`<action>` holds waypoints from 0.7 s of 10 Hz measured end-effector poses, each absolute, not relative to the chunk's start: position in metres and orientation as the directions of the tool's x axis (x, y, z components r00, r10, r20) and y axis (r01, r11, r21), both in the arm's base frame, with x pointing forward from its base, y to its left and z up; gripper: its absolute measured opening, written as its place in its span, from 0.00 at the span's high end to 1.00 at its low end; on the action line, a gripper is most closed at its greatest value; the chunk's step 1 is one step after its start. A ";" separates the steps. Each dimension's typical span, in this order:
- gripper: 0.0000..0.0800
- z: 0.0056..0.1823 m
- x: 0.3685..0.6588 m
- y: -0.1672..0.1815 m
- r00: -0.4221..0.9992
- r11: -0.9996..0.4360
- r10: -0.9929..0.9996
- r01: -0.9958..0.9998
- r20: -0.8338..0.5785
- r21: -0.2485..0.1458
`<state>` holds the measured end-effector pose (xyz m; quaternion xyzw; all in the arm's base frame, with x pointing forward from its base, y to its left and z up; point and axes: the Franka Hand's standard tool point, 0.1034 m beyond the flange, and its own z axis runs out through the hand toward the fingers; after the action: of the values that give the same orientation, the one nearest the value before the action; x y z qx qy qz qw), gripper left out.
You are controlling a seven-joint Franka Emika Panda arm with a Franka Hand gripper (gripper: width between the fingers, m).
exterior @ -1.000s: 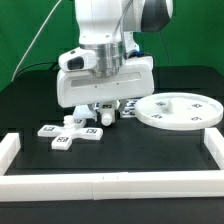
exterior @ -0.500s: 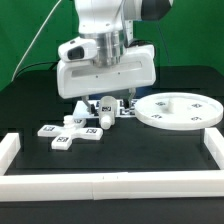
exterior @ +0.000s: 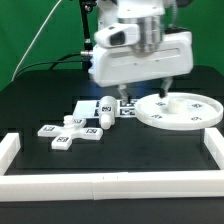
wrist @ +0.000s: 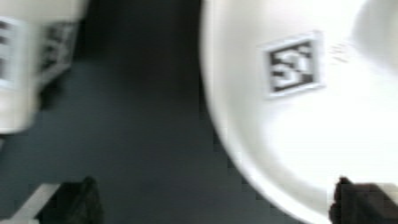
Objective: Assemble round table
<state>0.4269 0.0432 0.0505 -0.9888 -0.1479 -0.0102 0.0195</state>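
- Right, from my seat the gripper [exterior: 144, 91] hangs over the edge of the round disc top [exterior: 182, 110] that faces the exterior view's left, with the arm's bulky white hand above it.
- In the wrist view the gripper [wrist: 217, 200] has its two dark fingertips [wrist: 71, 200] spread wide apart. Nothing is clamped between them, only black table and the curved rim of the disc top [wrist: 320, 130].
- I can read one black-and-white tag [wrist: 294, 65] on that disc in the wrist view. The picture is a bit soft, but I can make out its pattern.
- The disc top lies flat on the black table [exterior: 40, 100], toward the exterior view's right, showing several tags on its upper face.
- The short cylinder leg [exterior: 103, 109] lies on its side near the middle of the scene, apart from the disc, with a tag on the side facing the camera.
- Just behind and beside the leg I see the marker board [exterior: 127, 108] lying flat. I can't tell whether the leg touches it.
- The cross-shaped base [exterior: 72, 133] lies flat toward the exterior view's left, near the leg and well apart from the disc, with tags on its arms and a small knob at its centre.
- A white tagged piece [wrist: 18, 70] shows at the edge of the wrist view, but I can't say which part it is.
- White border rails [exterior: 100, 186] frame the near side and both ends of the work area.
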 end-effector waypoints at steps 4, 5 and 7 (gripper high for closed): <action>0.19 0.056 0.423 0.073 0.956 -0.956 0.292 0.293 0.031 -0.032; 0.19 0.062 0.416 0.097 0.951 -0.951 0.307 0.308 0.034 -0.035; 0.19 0.065 0.398 0.130 0.941 -0.941 0.336 0.337 0.039 -0.035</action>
<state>0.3976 0.1301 0.0646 -0.9850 -0.1707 -0.0164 0.0204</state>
